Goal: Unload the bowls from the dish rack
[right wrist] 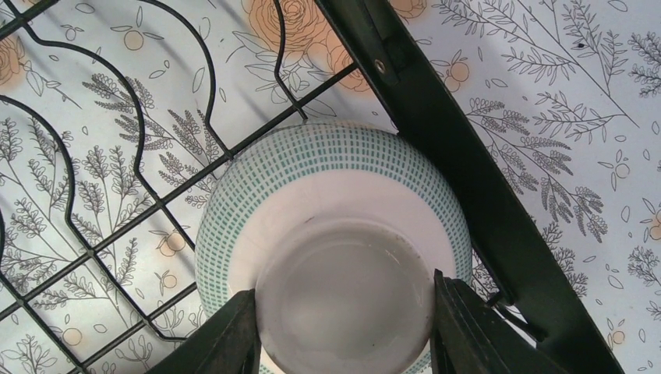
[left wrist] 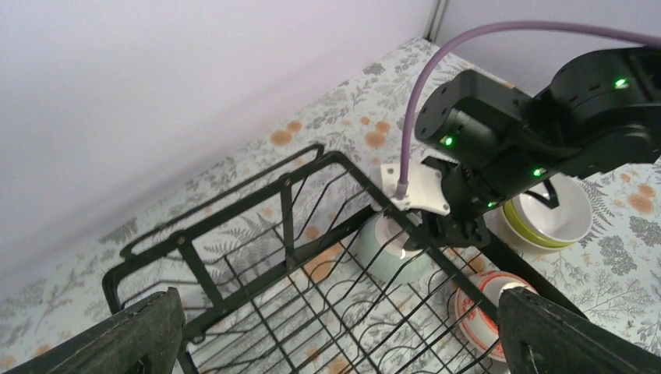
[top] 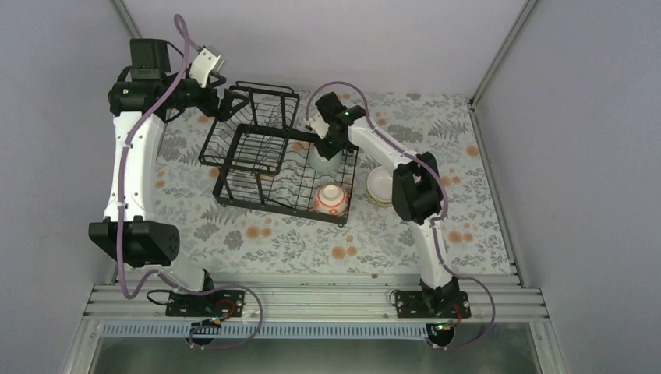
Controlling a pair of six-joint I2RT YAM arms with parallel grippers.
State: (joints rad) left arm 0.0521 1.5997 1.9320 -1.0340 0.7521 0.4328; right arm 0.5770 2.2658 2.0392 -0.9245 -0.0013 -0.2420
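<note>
Floral-print tablecloth [top: 312, 241] across the table, pale walls around. Upside down in the far right corner of the dish rack [top: 257, 167]: teal-dashed bowl [right wrist: 327, 202], against the black frame bar. Clamped on its raised foot from both sides by the right gripper [right wrist: 343, 335], fingers [right wrist: 234, 335] pressed to the ring. Nearer in the same rack, at the near right corner: red-orange patterned bowl [top: 331, 199]. Outside on the cloth, just right of the rack: white bowl [left wrist: 549, 210] nested in a yellow-green bowl [left wrist: 521, 230]. At the rack's far left end, by the taller basket section: left gripper [top: 230, 103], spread wide, holding nothing.
</note>
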